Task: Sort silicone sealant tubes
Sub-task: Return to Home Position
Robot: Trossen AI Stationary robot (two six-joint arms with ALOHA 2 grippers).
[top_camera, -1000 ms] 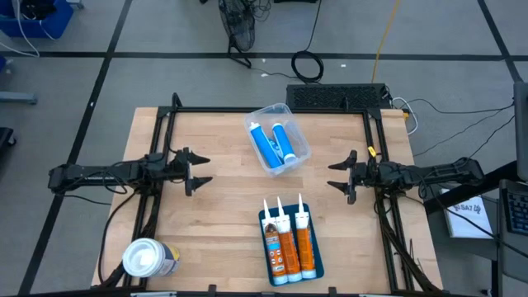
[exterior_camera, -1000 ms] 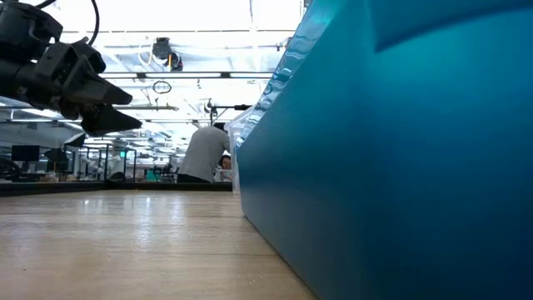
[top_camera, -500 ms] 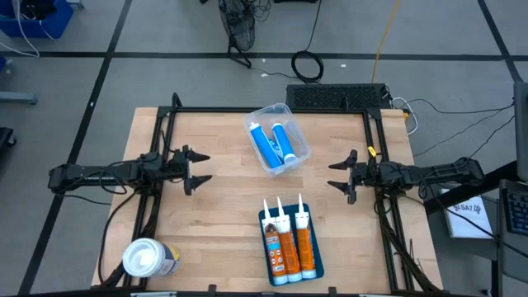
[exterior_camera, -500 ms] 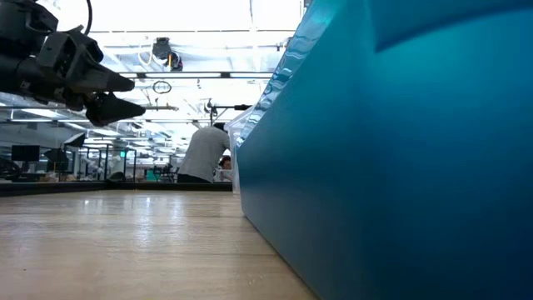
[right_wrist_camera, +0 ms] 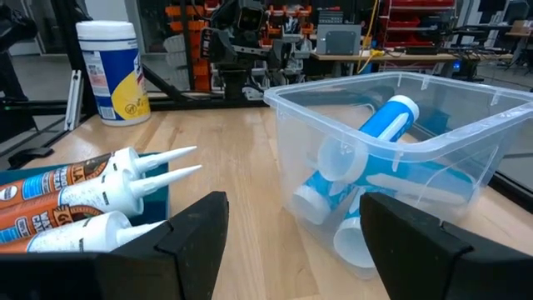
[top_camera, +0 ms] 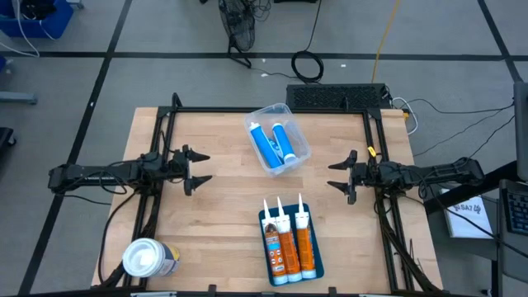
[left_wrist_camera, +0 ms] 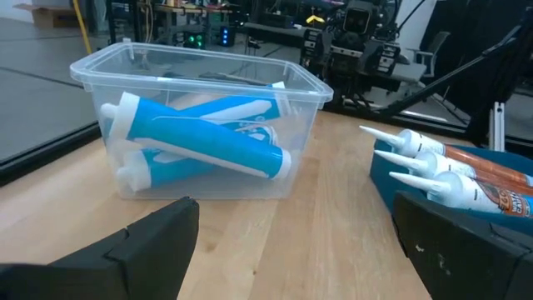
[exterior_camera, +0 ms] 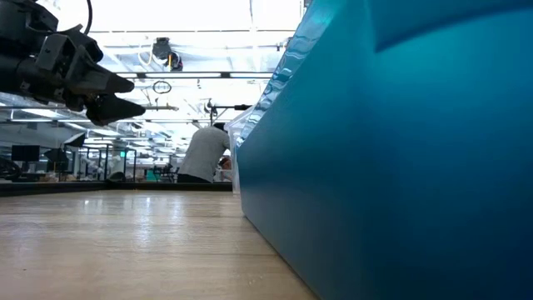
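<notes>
Blue-and-white sealant tubes (top_camera: 271, 142) lie in a clear plastic bin (top_camera: 290, 157) at the table's far middle; they also show in the left wrist view (left_wrist_camera: 200, 137) and the right wrist view (right_wrist_camera: 375, 133). Three orange tubes (top_camera: 295, 246) lie side by side in a blue tray (top_camera: 267, 247) near the front edge, white nozzles pointing to the far side. My left gripper (top_camera: 198, 167) is open and empty above the table's left side. My right gripper (top_camera: 337, 175) is open and empty at the right side. Both point toward the table's middle.
A fat white-topped canister (top_camera: 148, 258) stands at the front left corner. Black frame rails (top_camera: 157, 165) run along the table's left and right sides. The blue tray's wall (exterior_camera: 400, 150) fills the right of the low view. A person (exterior_camera: 204, 154) stands far off behind the table.
My left gripper has tipped its fingers up from slanting down to about level, and has stayed open. The tubes, the bin and the tray have not moved.
</notes>
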